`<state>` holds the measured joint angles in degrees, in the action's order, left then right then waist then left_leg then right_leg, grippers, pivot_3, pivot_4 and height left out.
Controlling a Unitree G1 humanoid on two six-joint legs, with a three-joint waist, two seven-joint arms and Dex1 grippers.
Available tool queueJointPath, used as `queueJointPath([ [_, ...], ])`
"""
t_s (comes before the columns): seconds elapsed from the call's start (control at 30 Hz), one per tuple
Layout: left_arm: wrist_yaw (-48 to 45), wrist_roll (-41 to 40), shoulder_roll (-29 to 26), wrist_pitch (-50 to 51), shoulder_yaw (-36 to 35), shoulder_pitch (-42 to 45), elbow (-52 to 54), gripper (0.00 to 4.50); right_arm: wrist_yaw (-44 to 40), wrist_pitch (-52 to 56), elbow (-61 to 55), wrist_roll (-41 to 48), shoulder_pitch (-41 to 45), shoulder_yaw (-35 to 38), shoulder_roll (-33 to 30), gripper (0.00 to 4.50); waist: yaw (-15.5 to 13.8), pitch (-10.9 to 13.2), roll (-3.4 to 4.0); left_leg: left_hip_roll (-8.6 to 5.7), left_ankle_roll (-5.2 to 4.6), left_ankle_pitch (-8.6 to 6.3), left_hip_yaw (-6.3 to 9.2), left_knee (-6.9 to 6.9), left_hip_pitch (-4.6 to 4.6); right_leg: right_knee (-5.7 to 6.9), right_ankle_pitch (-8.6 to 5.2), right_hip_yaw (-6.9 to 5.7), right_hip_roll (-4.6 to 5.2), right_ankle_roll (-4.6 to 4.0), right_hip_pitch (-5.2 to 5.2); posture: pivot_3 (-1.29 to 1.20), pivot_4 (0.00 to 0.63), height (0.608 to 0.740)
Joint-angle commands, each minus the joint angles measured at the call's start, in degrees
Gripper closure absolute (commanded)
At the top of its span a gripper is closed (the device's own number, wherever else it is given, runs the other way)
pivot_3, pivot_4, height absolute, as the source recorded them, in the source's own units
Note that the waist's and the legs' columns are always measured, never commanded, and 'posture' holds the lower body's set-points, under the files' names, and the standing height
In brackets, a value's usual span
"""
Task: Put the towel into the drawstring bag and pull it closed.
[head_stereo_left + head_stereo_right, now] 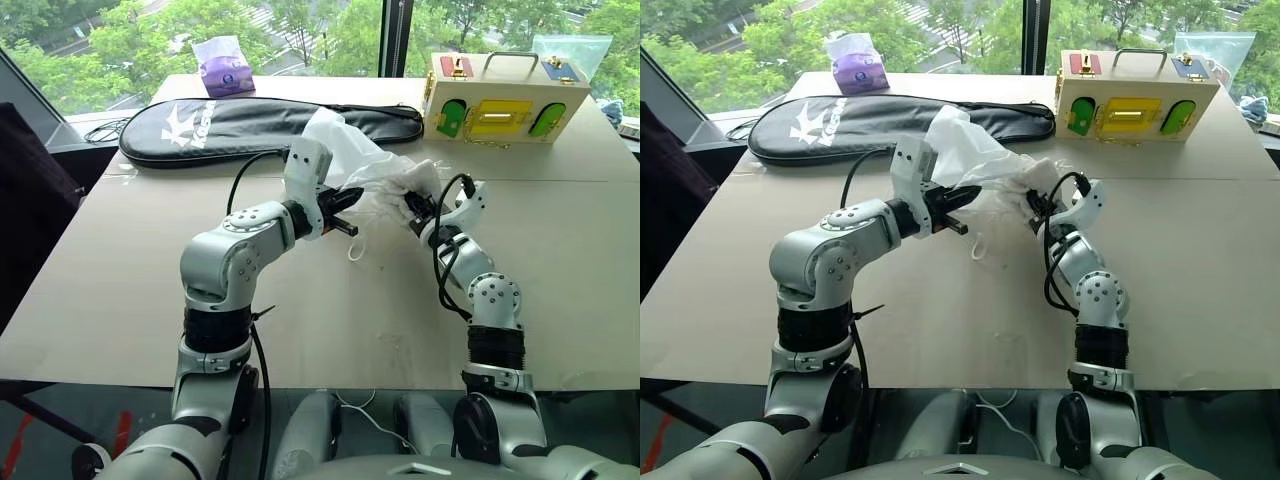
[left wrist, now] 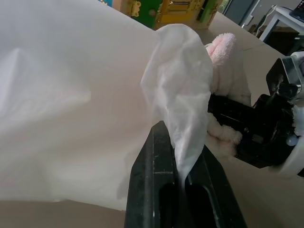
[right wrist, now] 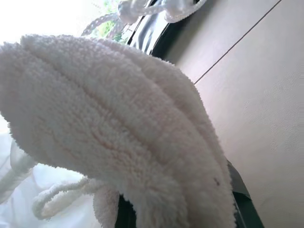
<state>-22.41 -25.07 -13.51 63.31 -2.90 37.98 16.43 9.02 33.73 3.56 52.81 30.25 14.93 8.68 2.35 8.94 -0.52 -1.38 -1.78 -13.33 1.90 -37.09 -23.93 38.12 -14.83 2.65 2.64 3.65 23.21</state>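
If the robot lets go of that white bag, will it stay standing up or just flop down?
Probably flop. The drawstring bag looks thin and crumpled, and it stands up where the left gripper pinches its edge. It likely weighs very little, since its fabric lets light through. Its cord dangles limp, so it should drop too.

Both tools pinch white cloth — left tool [image 1: 962, 196] the drawstring bag [image 1: 965, 140], right tool [image 1: 1040, 203] the towel [image 1: 1038, 180].

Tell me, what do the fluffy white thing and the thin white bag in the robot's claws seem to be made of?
The towel looks like thick, soft terry or fleece cloth: its surface is fuzzy pile in plump ridges. The drawstring bag looks like thin, smooth fabric with a matte finish, possibly non-woven: light glows through it and it creases crisply. Its cords look like braided white rope.
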Motion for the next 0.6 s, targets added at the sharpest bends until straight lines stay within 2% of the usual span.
queueJointPath([
  [0.03, 0.39, -1.52, 0.28, -0.5, -0.21, 0.7, 2.69, 4.5, -5.11, 3.22, -2.45, -1.06, 5.23, -9.07, 4.45, 4.46, 0.52, 0.01, 0.01, 0.02, 0.0, 0.0, -0.07, 0.02, 0.0, 0.02, 0.0, 0.08, -0.01, 0.0, 0.05, 0.0, 0.15, 0.74],
  [0.23, 1.64, -1.92, 1.09, -1.52, -1.68, 2.46, 0.63, 4.5, -18.57, 10.01, -9.09, -9.11, 1.18, -25.12, -7.01, 4.46, -0.23, 0.01, 0.01, 0.02, -0.12, -0.06, -0.11, -0.04, 0.0, 0.08, 0.0, 0.11, -0.05, 0.0, 0.1, 0.0, 0.15, 0.74],
  [0.4, 1.96, -2.83, 1.57, -1.15, -1.29, 2.06, 0.99, 4.5, -28.59, 8.5, -12.08, -18.48, 1.16, -34.91, -16.65, 4.46, -0.32, 0.02, -0.03, -0.09, -0.13, -0.07, 0.03, -0.23, -0.01, -0.05, 0.0, -0.05, 0.03, 0.02, -0.1, 0.0, 0.15, 0.74],
  [0.5, 1.35, -3.88, 1.59, -0.48, -0.66, 0.91, 2.32, 4.5, -23.64, 6.21, -6.07, -18.73, 2.74, -27.69, -12.14, 4.46, -0.15, 0.03, -0.04, -0.01, -0.05, -0.03, 0.12, -0.21, -0.01, 0.01, 0.01, -0.11, -0.02, 0.01, -0.08, 0.0, 0.15, 0.74],
  [0.6, -0.1, -5.07, 0.76, -0.05, -0.26, -0.18, 3.6, 4.5, -19.96, 4.8, -2.48, -15.08, 4.02, -19.11, -6.86, 4.46, -0.17, 0.03, -0.05, 0.0, 0.01, 0.01, 0.11, -0.19, -0.01, 0.11, 0.01, -0.08, -0.03, 0.01, -0.03, 0.0, 0.15, 0.74],
])
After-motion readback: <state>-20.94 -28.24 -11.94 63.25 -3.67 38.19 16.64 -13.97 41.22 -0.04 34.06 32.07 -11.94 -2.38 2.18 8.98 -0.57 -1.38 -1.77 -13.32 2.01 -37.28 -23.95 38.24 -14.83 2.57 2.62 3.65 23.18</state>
